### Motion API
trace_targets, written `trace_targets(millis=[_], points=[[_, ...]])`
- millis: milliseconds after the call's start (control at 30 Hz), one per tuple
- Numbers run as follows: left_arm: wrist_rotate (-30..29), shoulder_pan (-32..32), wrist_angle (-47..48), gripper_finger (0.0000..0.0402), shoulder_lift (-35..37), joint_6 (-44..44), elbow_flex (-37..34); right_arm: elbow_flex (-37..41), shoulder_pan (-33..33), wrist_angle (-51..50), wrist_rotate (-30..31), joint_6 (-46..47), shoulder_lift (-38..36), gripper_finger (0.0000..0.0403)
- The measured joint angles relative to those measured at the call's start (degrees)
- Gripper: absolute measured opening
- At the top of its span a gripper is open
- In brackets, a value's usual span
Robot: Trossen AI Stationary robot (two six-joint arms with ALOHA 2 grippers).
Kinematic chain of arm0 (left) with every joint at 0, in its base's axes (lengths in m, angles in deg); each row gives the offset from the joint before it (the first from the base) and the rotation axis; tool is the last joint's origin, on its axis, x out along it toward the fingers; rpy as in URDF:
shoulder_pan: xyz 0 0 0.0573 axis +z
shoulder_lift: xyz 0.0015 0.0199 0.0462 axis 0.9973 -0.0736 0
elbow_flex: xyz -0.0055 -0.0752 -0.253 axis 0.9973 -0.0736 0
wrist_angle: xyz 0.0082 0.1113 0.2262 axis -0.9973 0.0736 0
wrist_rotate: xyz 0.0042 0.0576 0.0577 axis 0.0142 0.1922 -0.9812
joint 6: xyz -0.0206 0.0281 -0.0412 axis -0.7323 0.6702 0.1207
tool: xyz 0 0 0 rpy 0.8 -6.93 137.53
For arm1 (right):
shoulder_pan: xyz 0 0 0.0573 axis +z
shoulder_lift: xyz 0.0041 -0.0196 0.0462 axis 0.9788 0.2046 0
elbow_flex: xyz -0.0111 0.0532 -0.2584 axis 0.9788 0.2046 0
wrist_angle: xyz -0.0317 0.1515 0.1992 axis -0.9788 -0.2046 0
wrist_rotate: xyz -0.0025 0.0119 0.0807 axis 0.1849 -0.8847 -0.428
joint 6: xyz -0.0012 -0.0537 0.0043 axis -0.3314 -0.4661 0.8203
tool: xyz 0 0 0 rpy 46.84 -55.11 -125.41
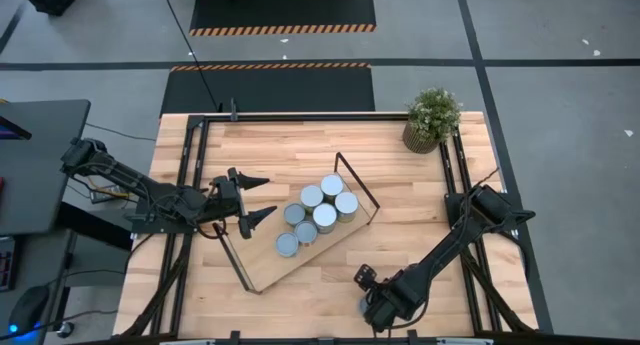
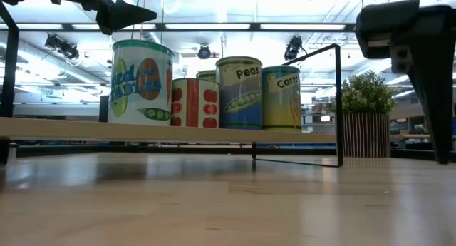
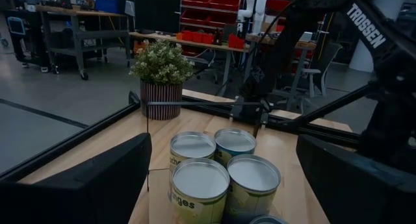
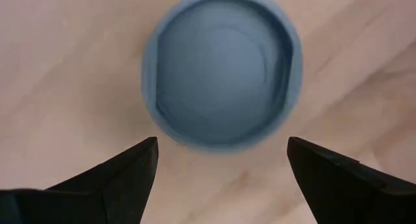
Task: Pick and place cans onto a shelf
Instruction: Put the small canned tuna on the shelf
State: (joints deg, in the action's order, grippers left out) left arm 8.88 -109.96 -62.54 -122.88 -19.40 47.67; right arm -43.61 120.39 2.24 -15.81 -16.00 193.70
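Observation:
Several cans [image 1: 318, 213] with pale round tops stand upright in a cluster on the light-wood shelf [image 1: 262, 273], which lies slanted across the table's middle. The low view shows their labels [image 2: 239, 93]. My left gripper [image 1: 268, 197] is open and empty, hovering above the shelf's left part and pointing at the cluster [image 3: 224, 172]. One more can [image 4: 221, 74] stands on its base on the table near the front edge. My right gripper [image 1: 372, 307] is open above it, pointing down, with its fingers spread wider than the can top and clear of it.
A potted plant [image 1: 432, 118] stands at the table's far right corner. The shelf's black loop frame [image 1: 357, 180] rises at its right end, beside the cans. Black rails [image 1: 188, 155] run along the table's left and right sides. Bare tabletop [image 1: 300, 315] lies in front of the shelf.

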Motion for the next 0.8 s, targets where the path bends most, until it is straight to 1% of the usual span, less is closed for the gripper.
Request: trace_targets(millis=[167, 300, 567, 800], points=[[0.0, 0.0, -0.01, 0.0389, -0.02, -0.02, 0.0, 1.32, -0.04, 6.81, -1.8, -0.83, 0.02, 0.0348], [0.0, 0.0, 0.0, 0.0389, -0.02, -0.03, 0.0, 1.5, -0.04, 10.15, -2.23, -2.58, 0.02, 0.0348], [0.0, 0.0, 0.0, 0.0389, -0.02, -0.04, 0.0, 1.48, -1.05, 11.76, -4.13, -3.02, 0.02, 0.0344], [0.0, 0.0, 0.0, 0.0389, -0.02, -0.04, 0.0, 1.48, -1.69, 13.12, -4.18, -2.92, 0.02, 0.0307]])
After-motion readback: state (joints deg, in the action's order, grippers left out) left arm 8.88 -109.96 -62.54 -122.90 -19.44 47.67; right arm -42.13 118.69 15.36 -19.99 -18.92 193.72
